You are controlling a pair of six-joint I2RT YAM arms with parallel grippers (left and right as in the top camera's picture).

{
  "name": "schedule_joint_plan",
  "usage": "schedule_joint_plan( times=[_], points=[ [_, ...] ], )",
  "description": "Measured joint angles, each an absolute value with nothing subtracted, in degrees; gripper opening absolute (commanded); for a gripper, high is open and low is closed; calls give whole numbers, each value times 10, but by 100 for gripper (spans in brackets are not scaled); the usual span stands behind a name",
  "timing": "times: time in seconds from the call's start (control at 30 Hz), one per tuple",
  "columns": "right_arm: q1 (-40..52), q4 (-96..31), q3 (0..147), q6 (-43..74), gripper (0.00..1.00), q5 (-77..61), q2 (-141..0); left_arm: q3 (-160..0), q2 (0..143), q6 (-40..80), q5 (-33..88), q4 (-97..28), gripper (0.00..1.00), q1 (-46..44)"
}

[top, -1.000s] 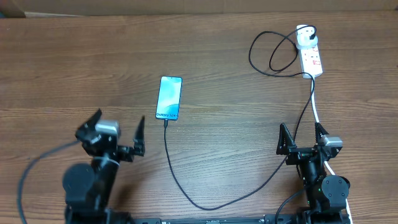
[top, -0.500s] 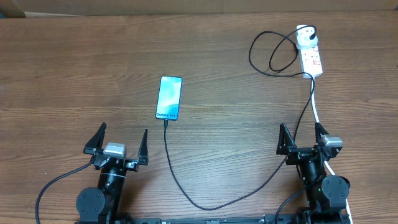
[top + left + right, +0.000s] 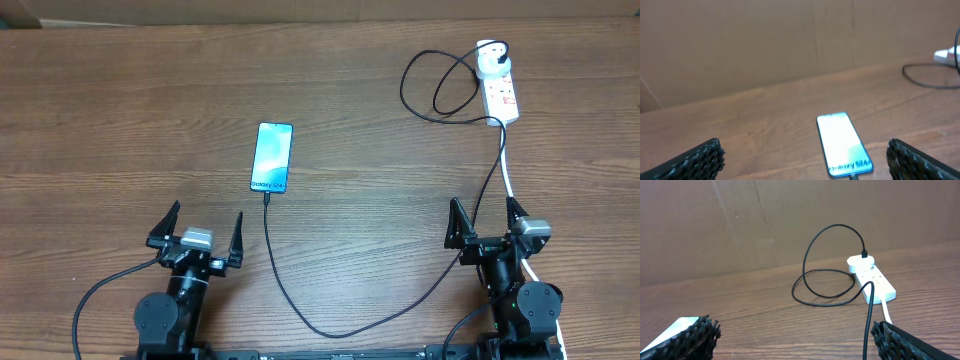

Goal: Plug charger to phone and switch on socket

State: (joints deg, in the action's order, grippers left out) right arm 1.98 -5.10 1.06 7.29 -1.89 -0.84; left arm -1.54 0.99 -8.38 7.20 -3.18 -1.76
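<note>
The long thin black charger cable (image 3: 266, 215) looked light and limp, best taken at its stiff connector (image 3: 267, 197), which lay against the near short end of the slim blue-screened smartphone (image 3: 272, 157) mid-table, seemingly seated. The narrow white power strip (image 3: 502, 95) sat far right near the back edge. The brown wooden table (image 3: 120, 120) offered open room, and the left fingers (image 3: 235, 245) and right fingers (image 3: 455, 225) stood apart, empty.

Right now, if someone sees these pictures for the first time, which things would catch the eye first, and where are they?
The phone, its screen glowing light blue, lies near the middle of the brown wooden table. A long black charger cable runs from its near end in a wide curve to the white socket strip at the far right. The left hand and right hand stand open and empty at the near edge.
</note>
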Motion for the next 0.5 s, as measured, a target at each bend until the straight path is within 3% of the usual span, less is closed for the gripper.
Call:
schedule_joint_plan(
  times=[0.5],
  points=[
    [20, -51, 11, 73, 100, -19, -8, -7, 10, -92, 72, -40, 99, -18]
  ],
)
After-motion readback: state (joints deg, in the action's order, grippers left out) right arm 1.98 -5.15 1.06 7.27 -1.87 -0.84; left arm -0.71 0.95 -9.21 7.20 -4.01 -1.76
